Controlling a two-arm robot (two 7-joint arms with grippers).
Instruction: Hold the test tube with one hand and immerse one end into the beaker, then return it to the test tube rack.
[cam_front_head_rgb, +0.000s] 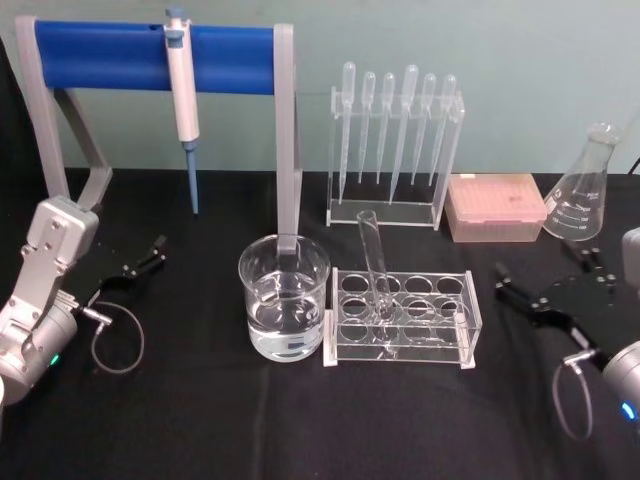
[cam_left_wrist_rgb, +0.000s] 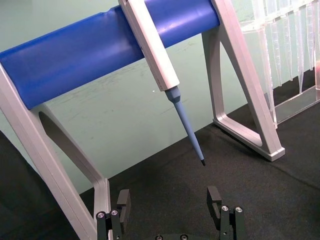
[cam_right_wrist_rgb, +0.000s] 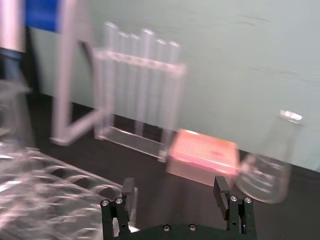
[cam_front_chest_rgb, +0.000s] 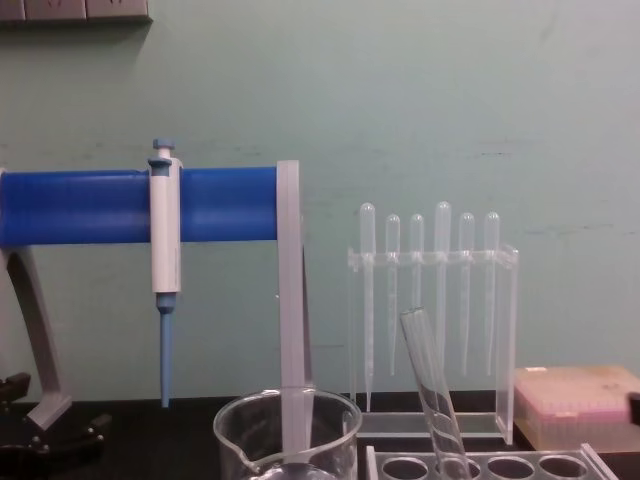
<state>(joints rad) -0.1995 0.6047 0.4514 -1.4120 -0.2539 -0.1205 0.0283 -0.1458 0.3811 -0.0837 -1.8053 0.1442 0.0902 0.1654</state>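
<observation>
**Tube racked, dip not yet begun**

Beaker, part-filled, stands mid-bench, touching the rack where the test tube leans. Left gripper near the left edge and right gripper near the right are both spread, empty. Grasp, dip and return remain.

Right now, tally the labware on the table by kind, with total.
Test tube: 1, leaning in the tube rack
Beaker: 1
Tube rack: 1
Plastic pipettes: 6, in their stand
Pipette stand: 1
Micropipette: 1, on the blue holder
Blue holder: 1
Conical flask: 1
Pink tip box: 1
Total: 14
</observation>
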